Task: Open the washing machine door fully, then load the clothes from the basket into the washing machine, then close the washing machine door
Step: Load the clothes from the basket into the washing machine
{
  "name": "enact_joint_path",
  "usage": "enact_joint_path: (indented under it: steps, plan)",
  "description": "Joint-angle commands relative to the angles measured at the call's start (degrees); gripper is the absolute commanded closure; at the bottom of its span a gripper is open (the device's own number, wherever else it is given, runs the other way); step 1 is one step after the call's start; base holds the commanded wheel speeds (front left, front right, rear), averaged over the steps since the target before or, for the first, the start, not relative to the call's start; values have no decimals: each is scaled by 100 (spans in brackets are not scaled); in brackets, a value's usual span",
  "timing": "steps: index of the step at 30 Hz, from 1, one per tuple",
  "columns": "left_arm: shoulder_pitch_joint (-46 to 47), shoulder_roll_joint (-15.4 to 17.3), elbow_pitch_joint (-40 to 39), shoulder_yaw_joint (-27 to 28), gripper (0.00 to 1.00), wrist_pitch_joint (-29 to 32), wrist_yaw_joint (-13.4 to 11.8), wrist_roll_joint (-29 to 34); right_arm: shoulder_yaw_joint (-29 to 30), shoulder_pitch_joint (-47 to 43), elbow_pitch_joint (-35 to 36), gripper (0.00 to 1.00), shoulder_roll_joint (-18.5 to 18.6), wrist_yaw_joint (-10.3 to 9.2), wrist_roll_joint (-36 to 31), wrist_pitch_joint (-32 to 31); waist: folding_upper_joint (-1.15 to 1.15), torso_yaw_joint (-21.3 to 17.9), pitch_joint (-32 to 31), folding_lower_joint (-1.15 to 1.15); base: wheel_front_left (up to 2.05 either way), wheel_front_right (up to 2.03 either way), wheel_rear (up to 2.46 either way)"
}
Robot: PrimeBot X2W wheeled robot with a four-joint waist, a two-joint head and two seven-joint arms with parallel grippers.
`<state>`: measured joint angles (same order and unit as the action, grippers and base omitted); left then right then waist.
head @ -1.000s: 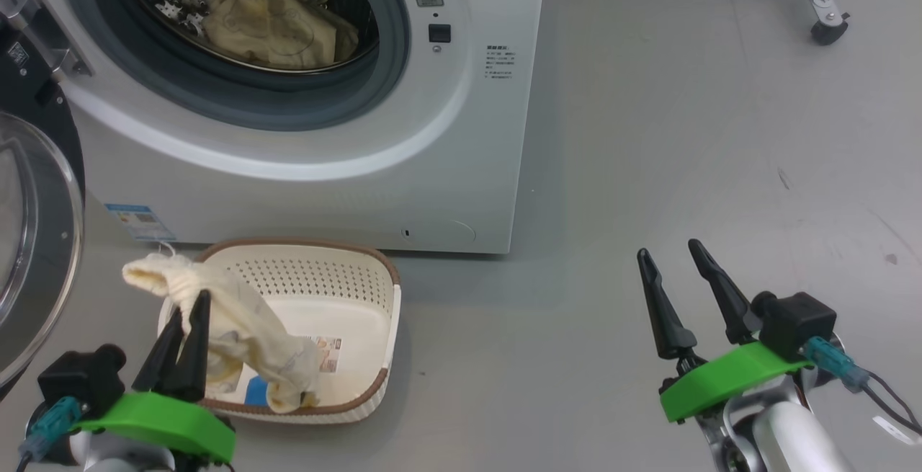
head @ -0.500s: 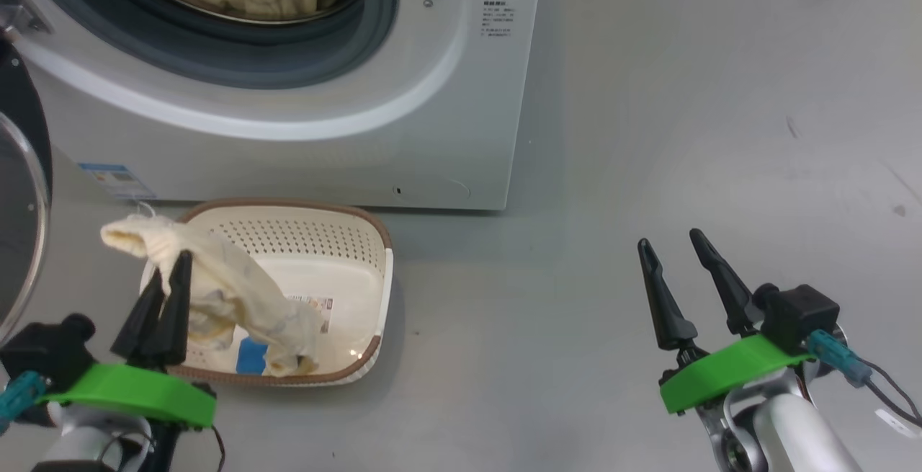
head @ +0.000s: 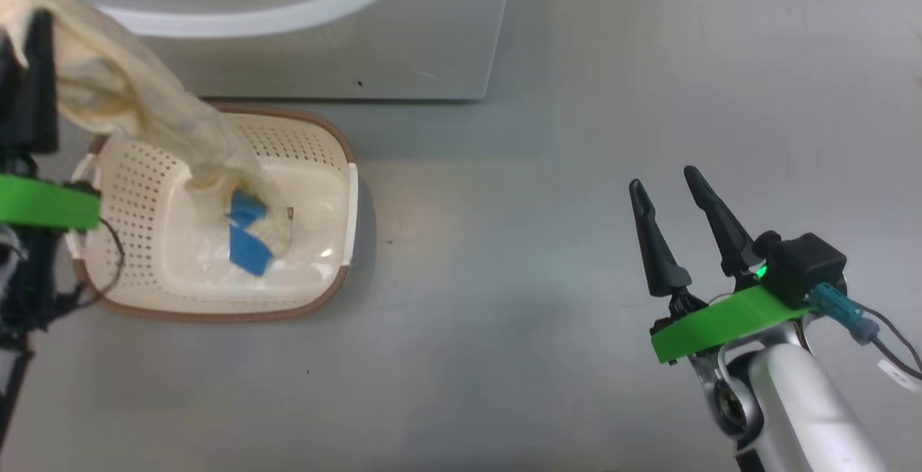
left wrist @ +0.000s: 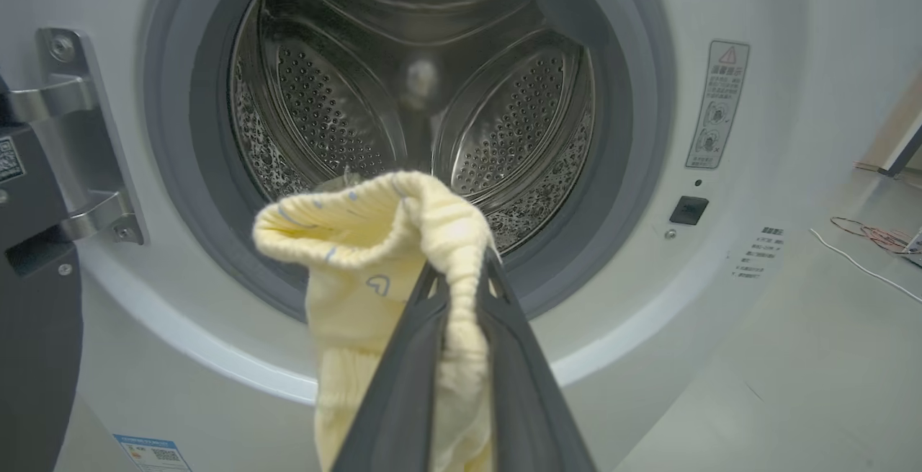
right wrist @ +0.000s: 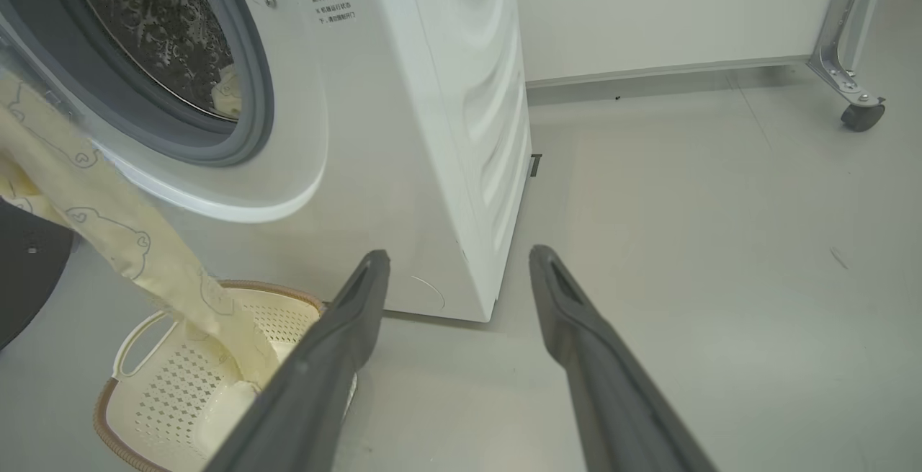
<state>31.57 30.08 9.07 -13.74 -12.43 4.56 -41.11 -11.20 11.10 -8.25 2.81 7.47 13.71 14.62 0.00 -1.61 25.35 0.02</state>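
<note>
My left gripper [head: 36,32] is shut on the clothes [head: 130,97], a cream-yellow garment with blue patches. It stretches from the fingers down into the cream basket [head: 137,198] on the floor. In the left wrist view the left gripper [left wrist: 461,263] holds the garment's ribbed edge [left wrist: 346,241] in front of the washing machine [left wrist: 634,241] and its steel drum [left wrist: 425,97]. The washing machine door [left wrist: 36,328] stands swung open at the left on its metal hinge [left wrist: 79,133]. My right gripper [head: 663,176] hangs open over bare floor, right of the basket.
In the right wrist view another cream cloth [right wrist: 227,90] lies inside the drum. A metal frame on a black caster [right wrist: 857,115] stands at the far right by the wall. Grey floor [head: 540,277] stretches between the basket and my right gripper.
The head camera has tilted down. My left gripper has moved with the clothes, which now stretch up out of the basket. The right gripper has come down a little and stayed open.
</note>
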Motion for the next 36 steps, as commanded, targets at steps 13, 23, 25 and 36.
enact_joint_path:
  steps: [13, 23, 25, 36]
  plan:
    - [3243, 1371, 483, -92, 100, 710, 287, -262, -317, 558, 558, 0, 7, 2, 233, 38, 0, -663, 1942, -2, 0, 0, 0]
    - [5391, 1999, 1013, -1332, 100, 1182, 291, -610, -601, 805, 709, 0, 7, 2, 535, 38, 0, -1016, 2676, -2, 0, 0, 0]
    - [5878, 2058, 1236, -1509, 100, 1224, 291, -693, -683, 840, 727, 0, 7, 2, 611, 38, 0, -1107, 2782, -2, 0, 0, 0]
    - [8059, 2228, 2538, -2215, 100, 695, 292, -649, -872, 832, 869, 0, 7, 2, 999, 38, 0, -1478, 3024, -2, 0, 0, 0]
